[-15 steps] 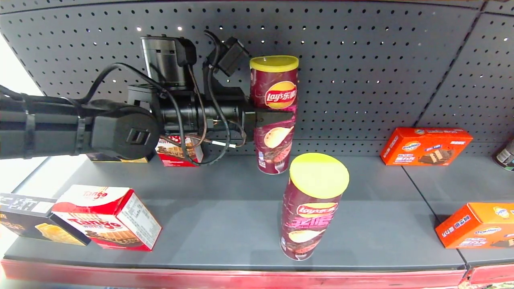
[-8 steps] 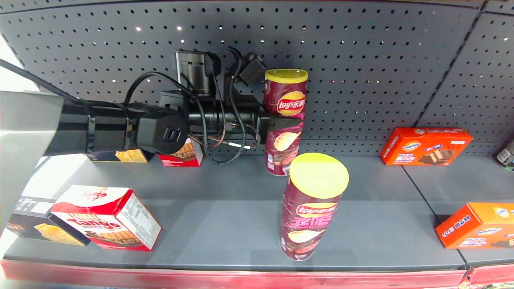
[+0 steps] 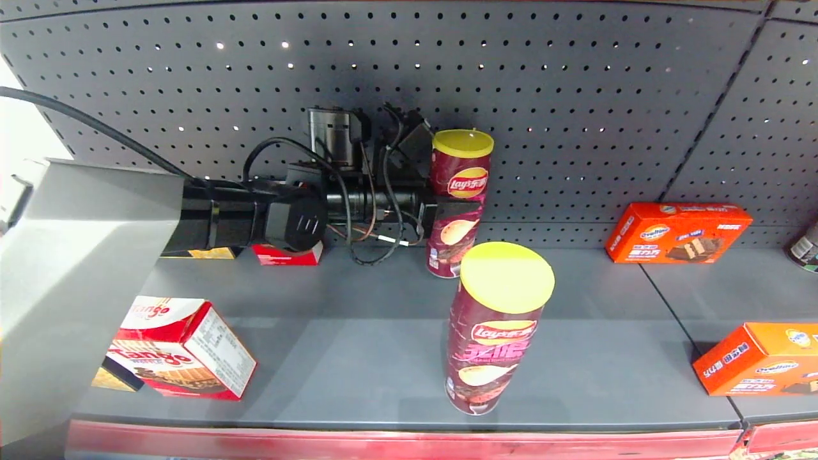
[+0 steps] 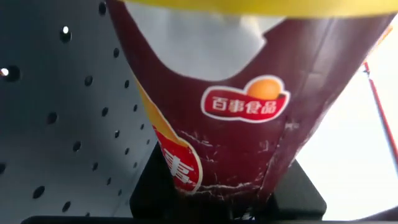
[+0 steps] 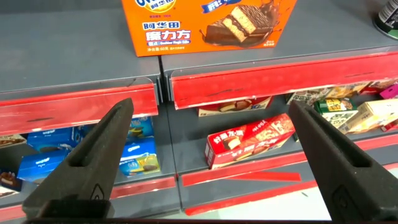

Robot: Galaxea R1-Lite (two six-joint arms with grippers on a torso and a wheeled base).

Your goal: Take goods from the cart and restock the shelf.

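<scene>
At the grey shelf (image 3: 358,345), two chip cans are counted: the held can (image 3: 461,182) is clamped upright at mid-height between the left gripper's (image 3: 457,209) jaws, and the second can (image 3: 495,332) stands just in front of them. Two orange boxes (image 3: 677,231) are set well aside. The right gripper (image 5: 209,107) is spread wide, empty.

A maroon can (image 3: 461,172) with a yellow lid is held upright, gripped at mid-height by the left gripper (image 3: 455,209), at the back of the grey shelf (image 3: 358,345). Whether its base touches the shelf cannot be told. A second can (image 3: 495,338), alike, is stood upright near the shelf's front edge.
</scene>
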